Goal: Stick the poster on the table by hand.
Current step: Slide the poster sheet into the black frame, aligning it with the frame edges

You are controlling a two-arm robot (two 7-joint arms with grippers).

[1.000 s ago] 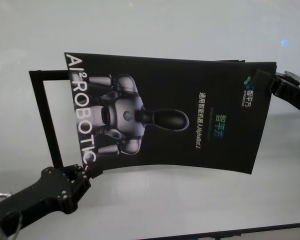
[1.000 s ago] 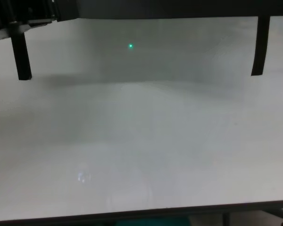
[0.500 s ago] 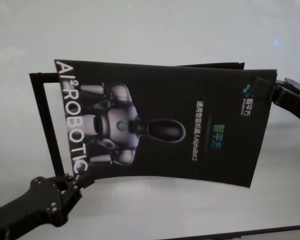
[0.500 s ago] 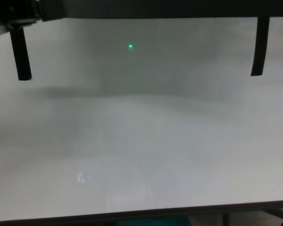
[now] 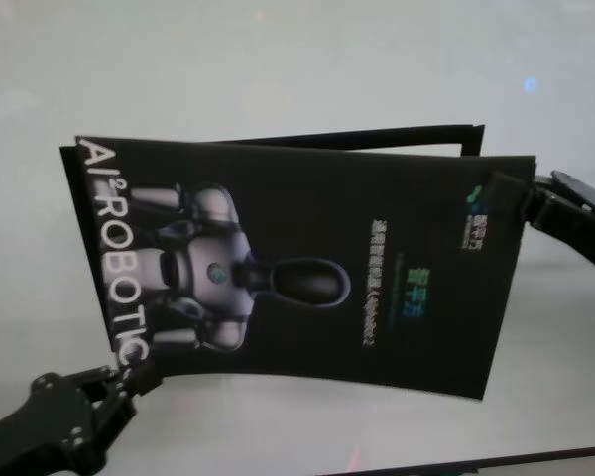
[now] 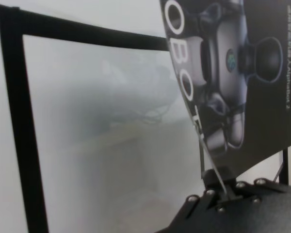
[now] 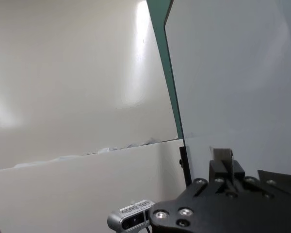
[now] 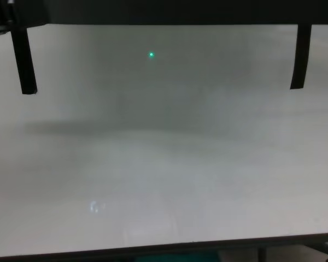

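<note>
The big shiny black poster [image 5: 297,278] is hanging in the air above the wide white table [image 8: 164,180], not stuck down yet, with the left gripper [image 5: 129,375] and right gripper [image 5: 506,193] each pinching a corner.

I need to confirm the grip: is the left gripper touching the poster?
Touching. The left wrist view shows the left gripper pinching the poster at its lower corner.

Bare tabletop [image 8: 164,180] lies open below the poster [image 5: 307,278] (held aloft). Two black tape strips [image 8: 24,60] lie flat on the tabletop there.
</note>
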